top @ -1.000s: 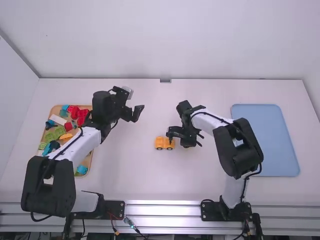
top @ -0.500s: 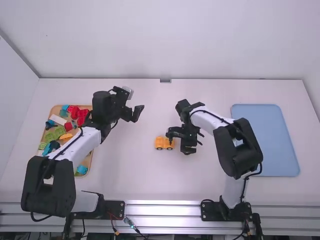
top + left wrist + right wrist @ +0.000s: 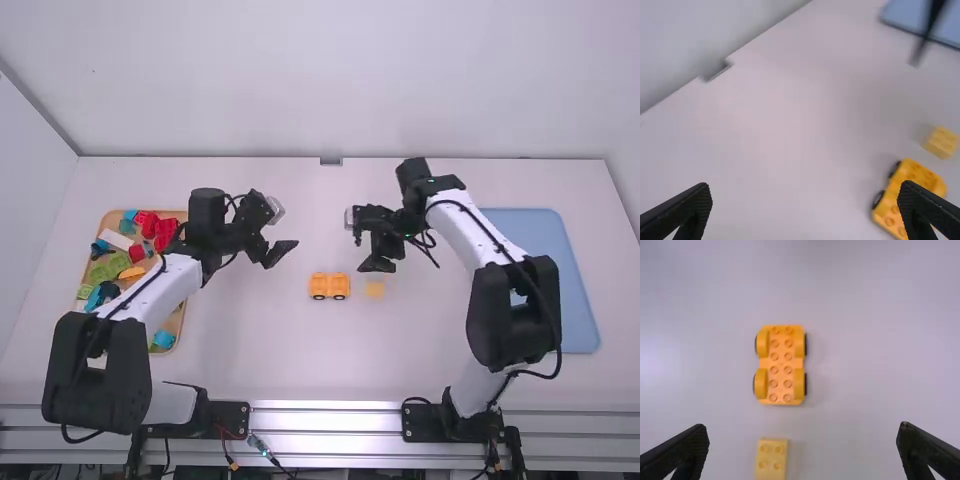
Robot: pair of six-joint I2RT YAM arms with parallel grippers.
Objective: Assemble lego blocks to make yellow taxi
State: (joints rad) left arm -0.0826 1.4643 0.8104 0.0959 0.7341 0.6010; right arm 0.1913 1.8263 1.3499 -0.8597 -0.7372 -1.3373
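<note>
In the high view, my right gripper (image 3: 364,246) is open above the table, beyond an orange-yellow wheeled base (image 3: 329,286) and a paler yellow block (image 3: 375,289), which stand apart. My left gripper (image 3: 277,232) is open, left of and beyond the base. The right wrist view has the studded base (image 3: 781,365) and the small block (image 3: 771,460), with nothing between the right gripper's (image 3: 802,437) wide-apart fingers. In the left wrist view, the base (image 3: 907,177) is partly behind one finger of the open left gripper (image 3: 807,202); the block (image 3: 941,142) lies farther off.
At the left, a wooden tray (image 3: 174,337) holds several red, green, blue, white and yellow-orange pieces, partly under the left arm. A flat blue tray (image 3: 555,285) lies at the right, with the right arm across part of it.
My right gripper has moved up and away from the wheeled base, uncovering the yellow block on the table. The right arm has shifted rightward. My left gripper has turned slightly.
</note>
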